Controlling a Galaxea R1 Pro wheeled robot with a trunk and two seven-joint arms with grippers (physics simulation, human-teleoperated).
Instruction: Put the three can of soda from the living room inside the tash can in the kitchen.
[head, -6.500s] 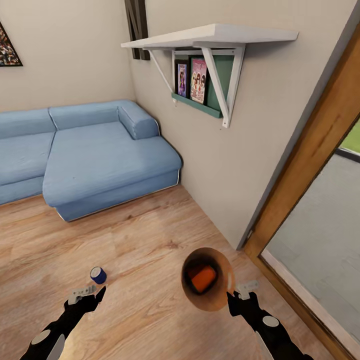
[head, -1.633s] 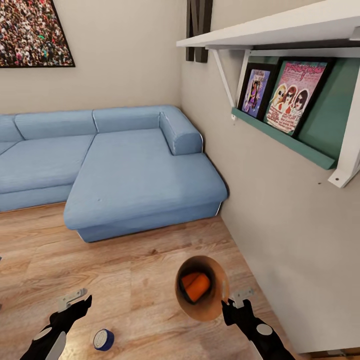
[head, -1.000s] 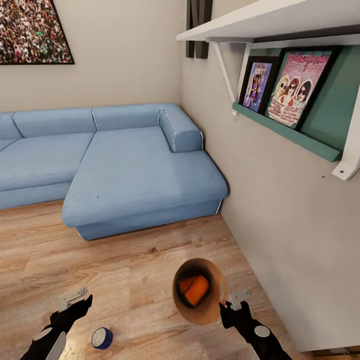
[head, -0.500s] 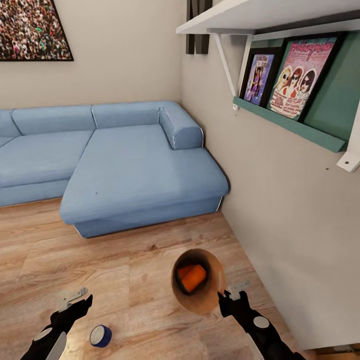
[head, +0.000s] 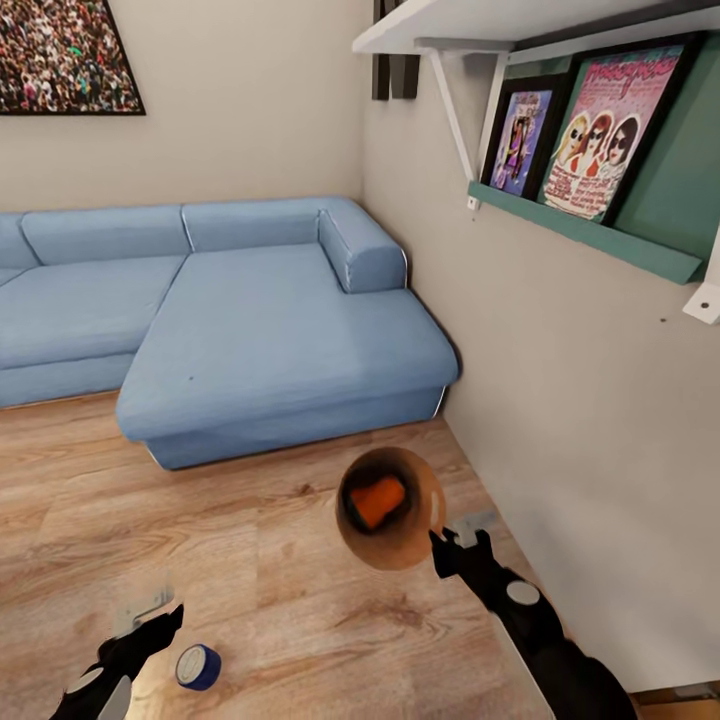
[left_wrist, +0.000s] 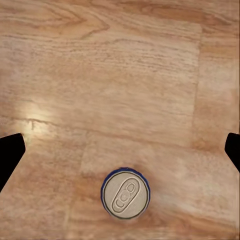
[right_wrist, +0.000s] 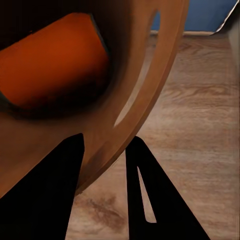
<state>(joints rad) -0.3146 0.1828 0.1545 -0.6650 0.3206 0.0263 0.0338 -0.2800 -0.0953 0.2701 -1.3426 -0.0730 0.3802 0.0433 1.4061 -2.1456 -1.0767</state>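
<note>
Right gripper (head: 447, 545) clamped on rim of tash can (head: 400, 540), orange can (head: 377, 500) inside. Left gripper (head: 160, 612) spread wide above upright blue can (head: 198, 667), left of tash can.

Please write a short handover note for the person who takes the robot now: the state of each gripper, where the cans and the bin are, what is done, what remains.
Right gripper: shut on the rim of the trash can, holding it off the floor.
Left gripper: open, above the blue can, not touching it.
Orange can: already lying inside the trash can.
Blue can: upright on the wooden floor, near the sofa.
Done: one can binned.
Left: grasp the blue can, drop it in, find the third can, then carry the bin to the kitchen.
</note>
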